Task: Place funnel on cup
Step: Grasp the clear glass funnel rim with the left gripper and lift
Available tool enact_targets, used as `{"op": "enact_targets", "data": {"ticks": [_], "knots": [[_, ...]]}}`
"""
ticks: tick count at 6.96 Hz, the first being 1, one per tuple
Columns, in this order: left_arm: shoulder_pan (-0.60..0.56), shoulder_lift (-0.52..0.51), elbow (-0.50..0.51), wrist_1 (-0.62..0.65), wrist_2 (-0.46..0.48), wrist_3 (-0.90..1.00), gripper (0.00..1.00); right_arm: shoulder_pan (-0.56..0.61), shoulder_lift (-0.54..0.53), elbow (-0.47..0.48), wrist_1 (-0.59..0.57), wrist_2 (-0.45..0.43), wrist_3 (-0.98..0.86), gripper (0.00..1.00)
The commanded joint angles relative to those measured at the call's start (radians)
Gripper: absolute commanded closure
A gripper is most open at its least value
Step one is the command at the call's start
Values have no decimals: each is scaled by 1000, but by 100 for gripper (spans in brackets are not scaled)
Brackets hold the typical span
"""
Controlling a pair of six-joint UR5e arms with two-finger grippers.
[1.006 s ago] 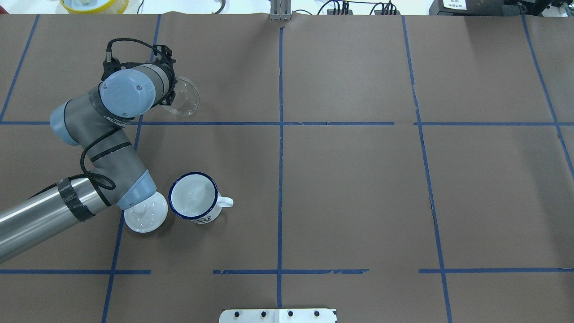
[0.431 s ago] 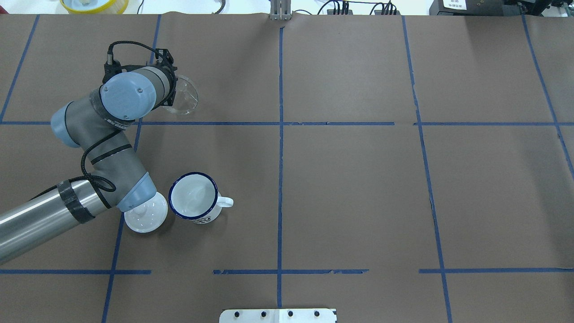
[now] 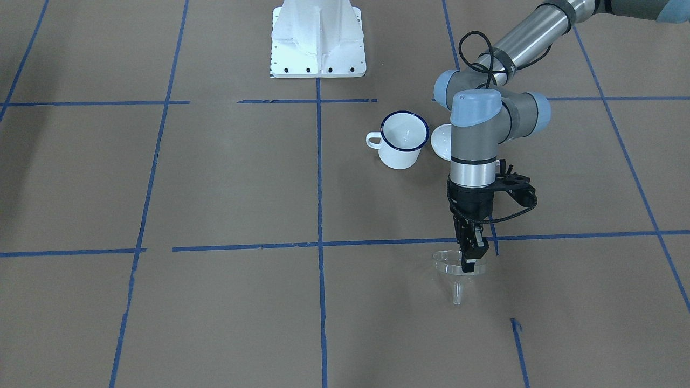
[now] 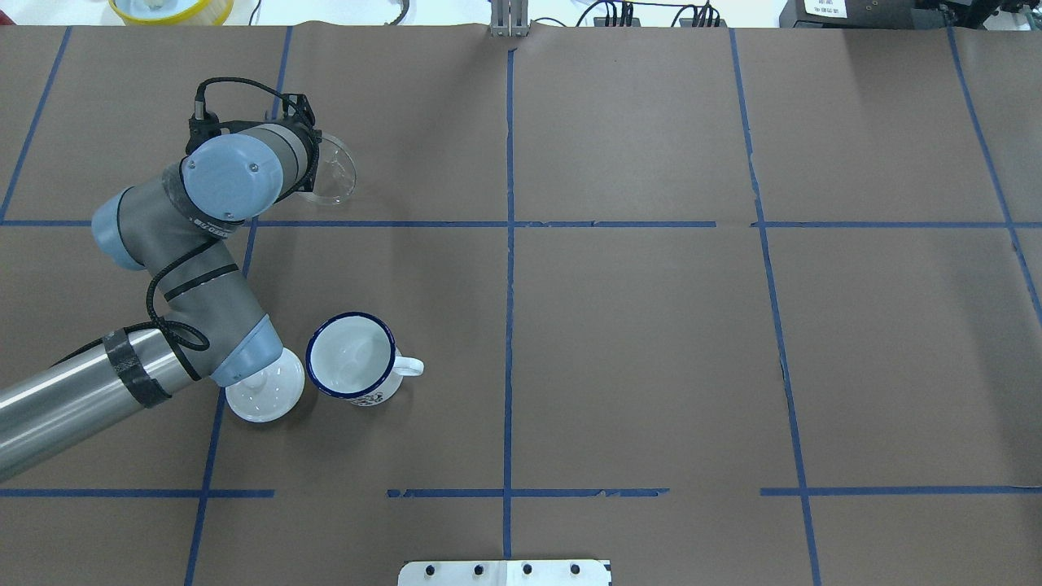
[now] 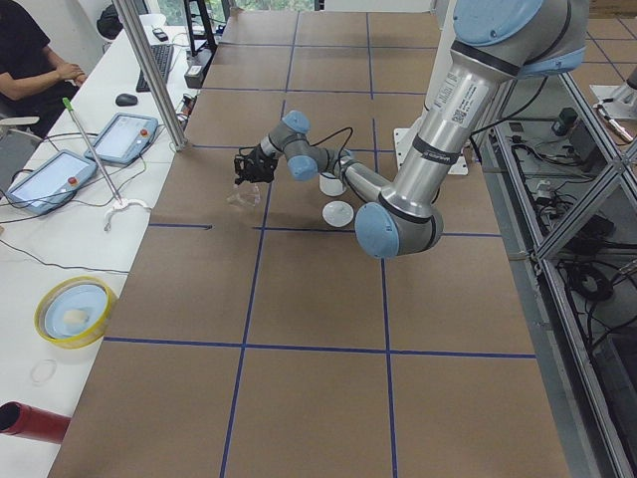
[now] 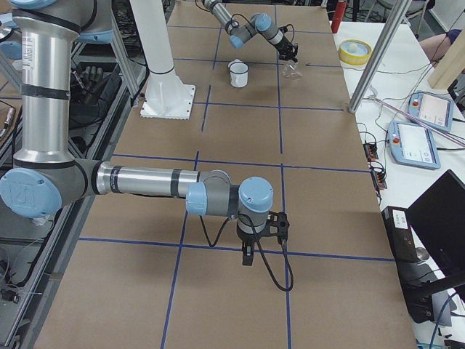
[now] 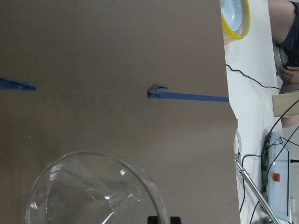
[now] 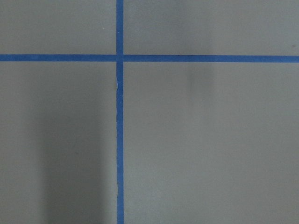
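Left fingers [image 3: 469, 254] clenched on rim of small clear funnel [image 3: 450, 265], spout down, white blue-rimmed enamel mug [image 3: 402, 144] well apart, right fingers [image 6: 247, 254] cannot tell whether released or clenched.

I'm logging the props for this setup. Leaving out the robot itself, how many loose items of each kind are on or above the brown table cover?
Clear funnel: 1
White enamel mug: 1
White knobbed lid: 1
Total: 3
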Motion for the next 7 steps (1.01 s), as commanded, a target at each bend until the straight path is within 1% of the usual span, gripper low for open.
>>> {"op": "enact_targets", "data": {"ticks": [1,2,3,4,5,6,7], "knots": [[-3,1,-21,4,-7,27,100,0,0,0,0,0,0,0],[-9,1,-72,17,-7,70,100,0,0,0,0,0,0,0],[-11,1,-116,69,-18,93,100,0,0,-2,0,0,0,0],[-14,1,-186,159,-67,148,100,0,0,0,0,0,0,0],[-12,-1,-257,263,-75,177,100,0,0,0,0,0,0,0],[-12,-10,-334,403,-148,234,100,0,0,-2,0,0,0,0],[-9,-13,-400,516,-217,275,100,0,0,-2,0,0,0,0]]}}
